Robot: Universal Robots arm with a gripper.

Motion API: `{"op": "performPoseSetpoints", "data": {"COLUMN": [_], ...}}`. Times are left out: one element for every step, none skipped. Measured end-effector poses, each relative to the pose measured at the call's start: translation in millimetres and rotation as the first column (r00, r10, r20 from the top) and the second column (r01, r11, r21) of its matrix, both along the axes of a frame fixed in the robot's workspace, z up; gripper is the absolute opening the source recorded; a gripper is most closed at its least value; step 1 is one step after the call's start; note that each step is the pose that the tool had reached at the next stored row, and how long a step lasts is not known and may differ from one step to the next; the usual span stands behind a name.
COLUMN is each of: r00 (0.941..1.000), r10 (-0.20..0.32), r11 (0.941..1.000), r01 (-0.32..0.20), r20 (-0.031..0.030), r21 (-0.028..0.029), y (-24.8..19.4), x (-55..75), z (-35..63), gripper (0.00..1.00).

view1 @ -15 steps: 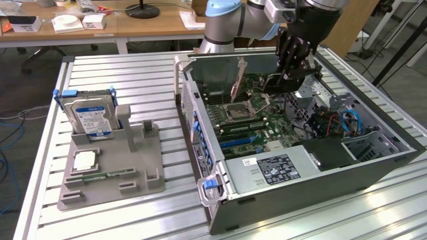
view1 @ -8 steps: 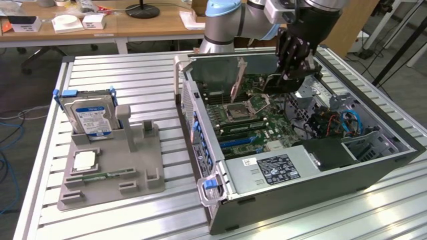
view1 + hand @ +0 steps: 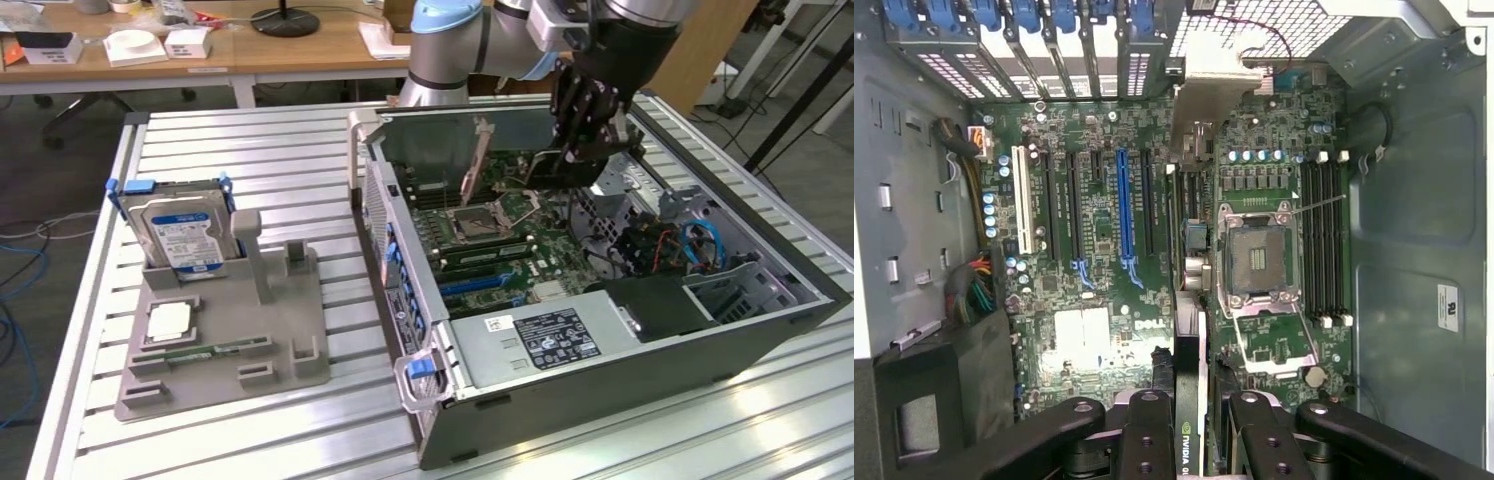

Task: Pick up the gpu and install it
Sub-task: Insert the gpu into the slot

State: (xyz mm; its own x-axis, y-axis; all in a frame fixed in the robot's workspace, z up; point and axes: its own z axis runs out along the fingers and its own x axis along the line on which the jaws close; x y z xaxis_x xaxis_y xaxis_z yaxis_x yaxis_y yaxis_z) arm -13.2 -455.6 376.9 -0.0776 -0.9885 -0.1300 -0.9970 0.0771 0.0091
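Note:
My gripper (image 3: 589, 128) hangs inside the open computer case (image 3: 747, 330), over the motherboard (image 3: 501, 235). It is shut on the gpu (image 3: 550, 166), a dark card held on edge. In the wrist view the gpu (image 3: 1191, 445) shows edge-on between the black fingers (image 3: 1145, 425), with a green label strip near them. Its silver bracket (image 3: 1219, 85) reaches toward the case's rear slot openings. The card hovers above the board between the long blue slot (image 3: 1124, 210) and the bare processor socket (image 3: 1259, 260); I cannot tell whether it touches a slot.
A grey fixture (image 3: 287, 355) on the slatted table at the exterior view's left holds a hard drive (image 3: 184, 238), a processor chip (image 3: 168, 320) and a memory stick (image 3: 200, 350). The case walls, power supply (image 3: 554, 338) and cables (image 3: 694, 245) hem in the gripper.

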Motion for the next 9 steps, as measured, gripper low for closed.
{"op": "performPoseSetpoints", "data": {"r00": [1.0, 1.0, 1.0, 1.0, 1.0, 1.0, 1.0, 1.0, 1.0], "r10": [0.0, 0.0, 0.0, 0.0, 0.0, 0.0, 0.0, 0.0, 0.0], "r11": [1.0, 1.0, 1.0, 1.0, 1.0, 1.0, 1.0, 1.0, 1.0], "r01": [0.0, 0.0, 0.0, 0.0, 0.0, 0.0, 0.0, 0.0, 0.0], "r20": [0.0, 0.0001, 0.0, 0.0001, 0.0001, 0.0001, 0.0001, 0.0001, 0.0001], "r21": [0.0, 0.0001, 0.0001, 0.0001, 0.0001, 0.0001, 0.0002, 0.0002, 0.0003], "y": [0.0, -0.1, -0.1, -0.2, -0.2, -0.2, -0.2, -0.3, -0.6], "x": [0.0, 0.0, 0.0, -0.1, -0.1, -0.3, -0.4, -0.5, -0.5], "z": [-0.3, -0.7, -1.0, -1.2, -1.5, -1.7, -2.0, -2.3, -2.8], "gripper": [0.26, 0.26, 0.26, 0.26, 0.26, 0.26, 0.26, 0.26, 0.26]}}
